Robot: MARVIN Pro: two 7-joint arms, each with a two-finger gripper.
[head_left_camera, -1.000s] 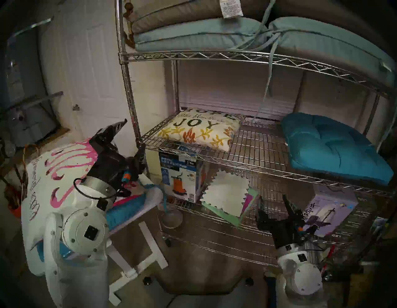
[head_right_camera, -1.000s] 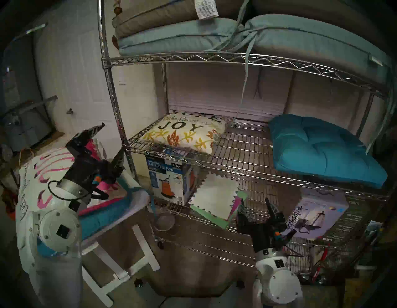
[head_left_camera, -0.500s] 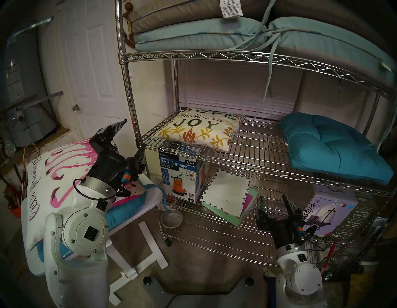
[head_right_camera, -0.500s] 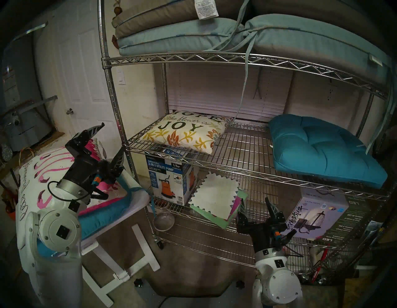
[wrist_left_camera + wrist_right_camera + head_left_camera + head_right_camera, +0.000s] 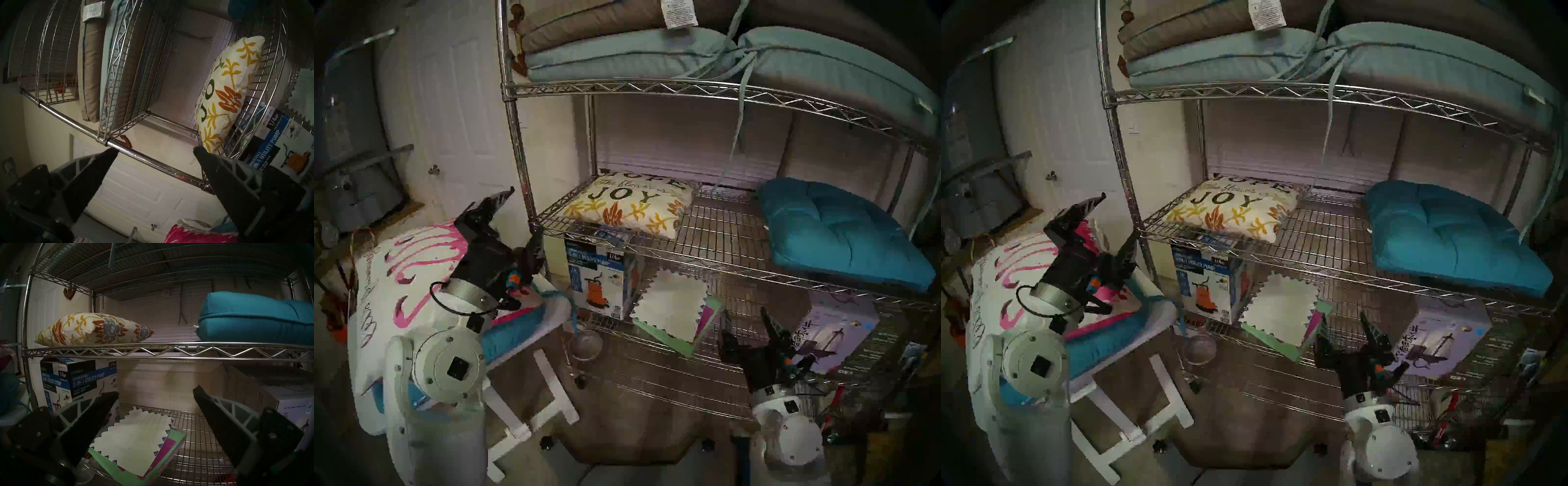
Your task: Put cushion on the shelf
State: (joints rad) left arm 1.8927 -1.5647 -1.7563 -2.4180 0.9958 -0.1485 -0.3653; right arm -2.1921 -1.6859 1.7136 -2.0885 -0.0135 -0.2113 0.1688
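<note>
A white cushion with a pink flamingo print (image 5: 398,271) lies on a teal cushion (image 5: 514,331) on the small white table at the left. My left gripper (image 5: 524,213) hovers open above their right end, close to the front left post of the chrome wire shelf (image 5: 721,261), and holds nothing. On the shelf's middle tier rest a floral "JOY" cushion (image 5: 629,207) on the left and a teal tufted cushion (image 5: 840,230) on the right, with bare wire between them. My right gripper (image 5: 745,312) stands open and empty before the lower tier.
The upper tier holds stacked grey and pale blue seat pads (image 5: 619,54) with dangling ties. On the lower tier stand a utility pump box (image 5: 599,275), envelopes and folders (image 5: 673,305) and a lamp box (image 5: 836,336). A glass bowl (image 5: 585,342) sits by the white table (image 5: 551,305).
</note>
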